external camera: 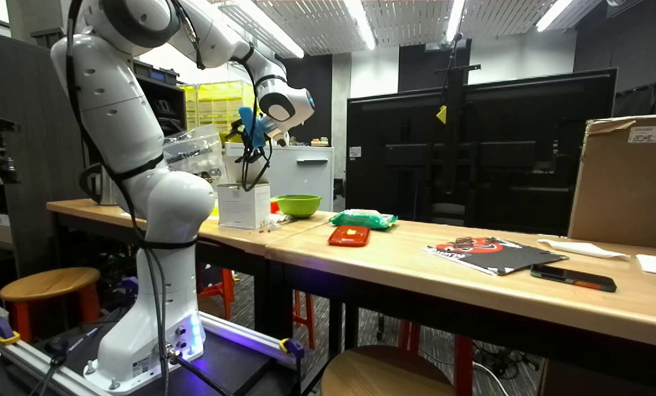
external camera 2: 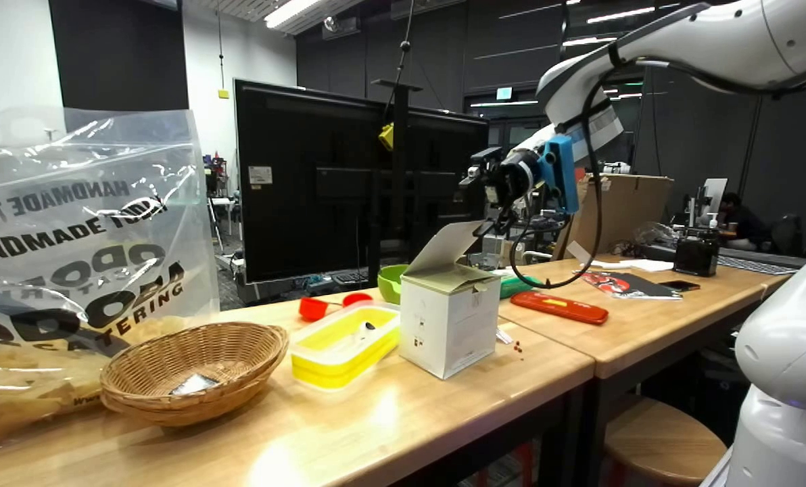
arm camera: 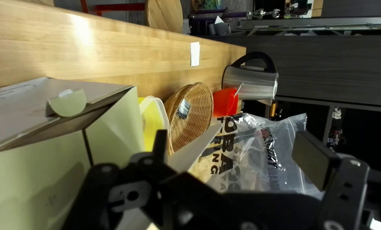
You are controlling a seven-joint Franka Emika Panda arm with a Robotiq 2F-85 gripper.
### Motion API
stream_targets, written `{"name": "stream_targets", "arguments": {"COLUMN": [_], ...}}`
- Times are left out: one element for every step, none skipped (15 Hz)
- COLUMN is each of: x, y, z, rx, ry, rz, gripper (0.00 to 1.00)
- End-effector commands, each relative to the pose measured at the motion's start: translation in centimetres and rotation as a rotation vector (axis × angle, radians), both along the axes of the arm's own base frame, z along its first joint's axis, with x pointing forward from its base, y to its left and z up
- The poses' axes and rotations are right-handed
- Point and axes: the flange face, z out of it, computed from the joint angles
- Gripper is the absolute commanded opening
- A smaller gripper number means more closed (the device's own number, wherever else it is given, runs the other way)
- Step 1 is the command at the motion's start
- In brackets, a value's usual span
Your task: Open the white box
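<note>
Nearest the wrist camera is my gripper (arm camera: 238, 151), its fingers (arm camera: 313, 159) spread wide and pinching nothing. Below it the box (external camera 2: 449, 331) stands upright, lid (external camera 2: 440, 247) raised to just beside a fingertip (arm camera: 160, 143); I cannot tell whether they touch. To open it well, I judge I should nudge the lid slowly back, since the box may slide, then work at the pale flaps (arm camera: 120, 127) across the opening. Past my fingers in the wrist view sits the bag (arm camera: 238, 172); its lettering (external camera 2: 38, 245) in an exterior view gives "HANDMADE" and "CATERING"; print on the box I cannot make out
</note>
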Motion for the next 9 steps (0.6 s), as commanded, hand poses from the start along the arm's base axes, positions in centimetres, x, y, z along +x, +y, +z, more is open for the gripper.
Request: {"name": "stream_targets", "arguments": {"x": [0.7, 1.0, 1.4, 1.7, 2.0, 2.3, 2.5, 2.8, 2.9], "y": [0.5, 0.7, 0.9, 1.2, 1.6, 2.0, 2.5, 3.2, 3.8], "z": [1.0, 1.0, 0.9, 0.9, 1.0, 1.1, 1.2, 1.3, 1.5], "rx": [-0.109, -0.137, -0.166, -0.192, -0.222, -0.249, -0.276, -0.305, -0.329], "ry": [-0.030, -0.043, -0.054, -0.065, -0.075, -0.088, -0.099, -0.112, -0.122], "rz": [-0.071, -0.094, -0.120, -0.142, -0.165, -0.186, -0.204, -0.217, -0.226], "gripper": [1.00, 1.00, 1.00, 1.00, 1.00, 1.00, 1.00, 1.00, 1.00]}}
